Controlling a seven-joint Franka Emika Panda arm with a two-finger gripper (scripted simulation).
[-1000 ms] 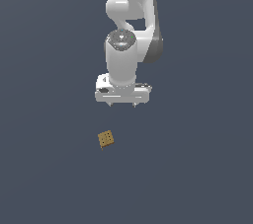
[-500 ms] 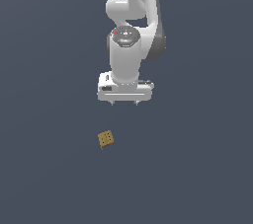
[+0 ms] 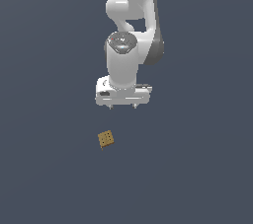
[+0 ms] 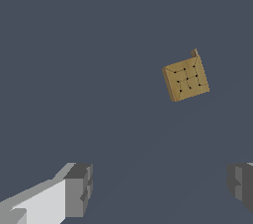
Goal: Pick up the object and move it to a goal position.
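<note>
Below centre-left of the exterior frame, the block (image 3: 105, 139) looks rigid and light; I'd pinch opposite flat sides with my wide-open gripper (image 4: 160, 188).

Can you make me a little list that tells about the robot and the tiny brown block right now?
scene: plain dark grey-blue surface, simulator render
robot: one white arm, reaching down from the top of the exterior view
gripper: open, fingers wide apart, holding nothing
block: small, tan-brown, dark dots on its face, turned at an angle
block position: lying apart from the gripper, lower in the exterior view and slightly toward its left
contact: none, a clear gap between gripper and block
task progress: block not yet picked up
goal position: no marker visible
</note>
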